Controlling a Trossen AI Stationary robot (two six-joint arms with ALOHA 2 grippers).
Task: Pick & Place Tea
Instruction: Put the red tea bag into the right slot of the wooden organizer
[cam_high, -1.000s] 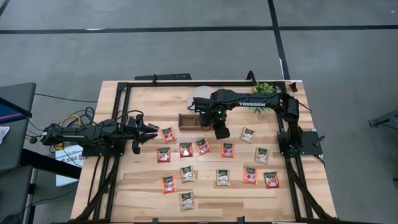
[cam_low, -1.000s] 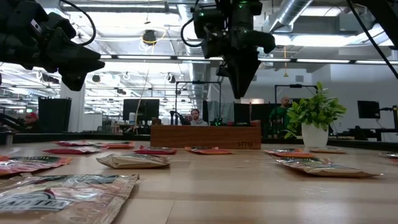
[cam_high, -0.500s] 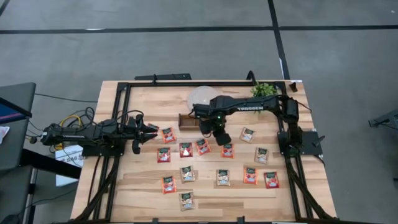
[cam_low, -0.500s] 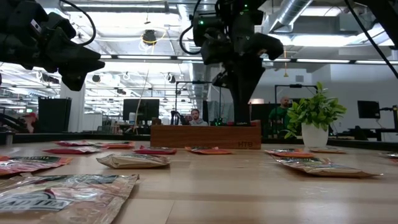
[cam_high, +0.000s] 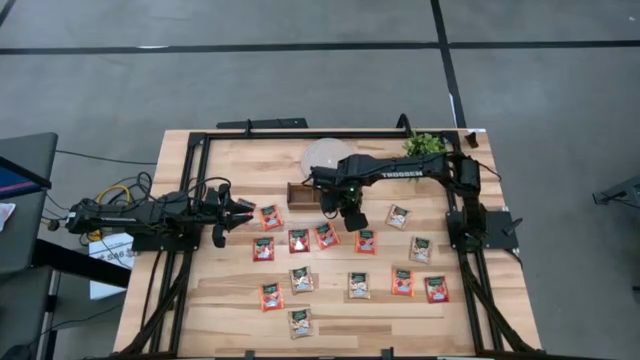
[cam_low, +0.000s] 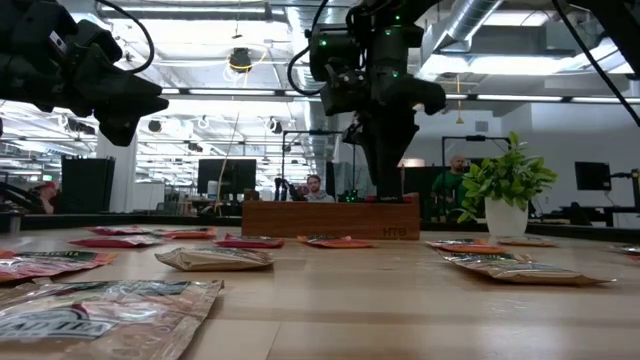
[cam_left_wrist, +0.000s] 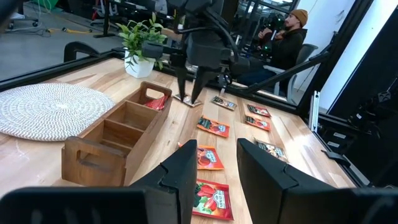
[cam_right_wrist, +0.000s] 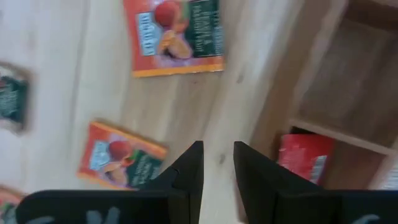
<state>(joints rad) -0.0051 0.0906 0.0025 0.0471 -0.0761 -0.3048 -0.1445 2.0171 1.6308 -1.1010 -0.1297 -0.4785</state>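
Several flat tea sachets, red-orange and pale tan, lie scattered on the wooden table, such as one and another. A red sachet lies in the end compartment of the brown wooden tray; it also shows in the left wrist view. My right gripper hangs open and empty, fingers pointing down, just off the tray's right end, over bare wood. It also shows in the low view. My left gripper is open and empty, held above the table left of the tray.
A round white woven disc lies behind the tray and a small potted plant stands at the far right. A black frame rims the table. People sit in the room beyond.
My right gripper has gone down toward the table beside the tray's right end, staying open and empty. The sachets have not moved.
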